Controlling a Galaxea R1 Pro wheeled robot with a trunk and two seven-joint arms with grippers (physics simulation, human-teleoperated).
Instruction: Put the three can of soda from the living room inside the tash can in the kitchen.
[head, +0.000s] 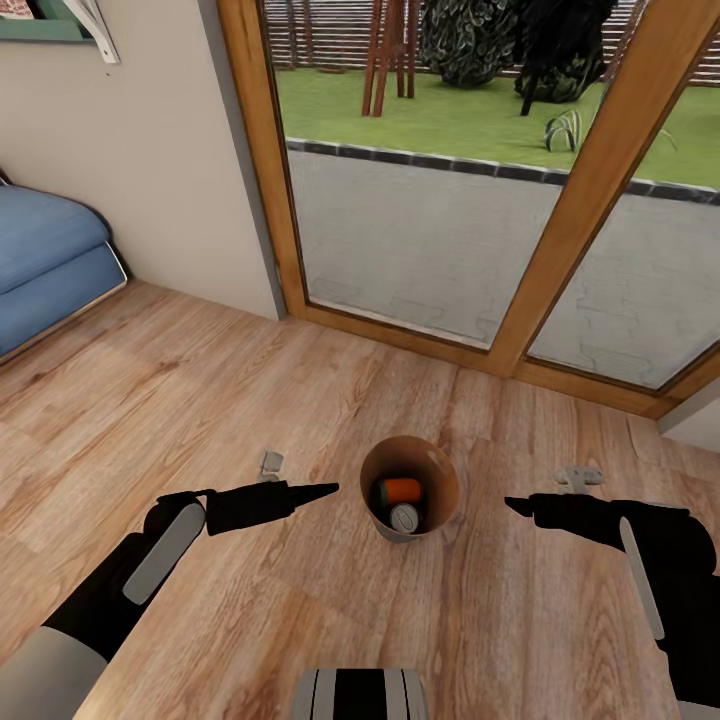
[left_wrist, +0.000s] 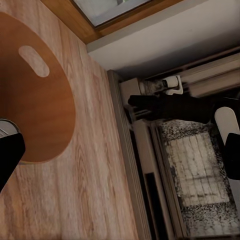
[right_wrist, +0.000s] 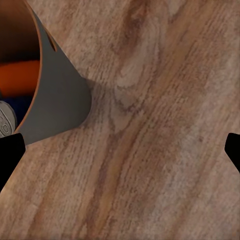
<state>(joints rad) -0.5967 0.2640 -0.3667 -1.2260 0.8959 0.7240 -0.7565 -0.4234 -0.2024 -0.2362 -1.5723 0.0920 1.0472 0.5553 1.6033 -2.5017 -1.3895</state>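
Observation:
The tash can (head: 447, 473), a small brown round bin, stands on the wood plank floor in front of me. Inside it lie an orange can of soda (head: 402, 489) and a second can showing its grey top (head: 404, 517). My left gripper (head: 330, 489) hovers just left of the bin's rim, and my right gripper (head: 510, 506) hovers a little way to its right; both are empty. In the right wrist view the fingertips (right_wrist: 10, 152) stand wide apart, with the bin's wall (right_wrist: 60, 95), the orange can (right_wrist: 17, 77) and a grey can top (right_wrist: 4, 125) ahead. The left wrist view shows the bin's side (left_wrist: 40, 110) with its handle hole.
Wood-framed glass doors (head: 560, 200) rise behind the bin, with a beige wall (head: 150, 170) to their left. A blue sofa (head: 45, 260) sits at the far left. Two small grey fittings (head: 271, 461) (head: 578, 477) sit on my grippers. My base (head: 360, 695) shows at the bottom.

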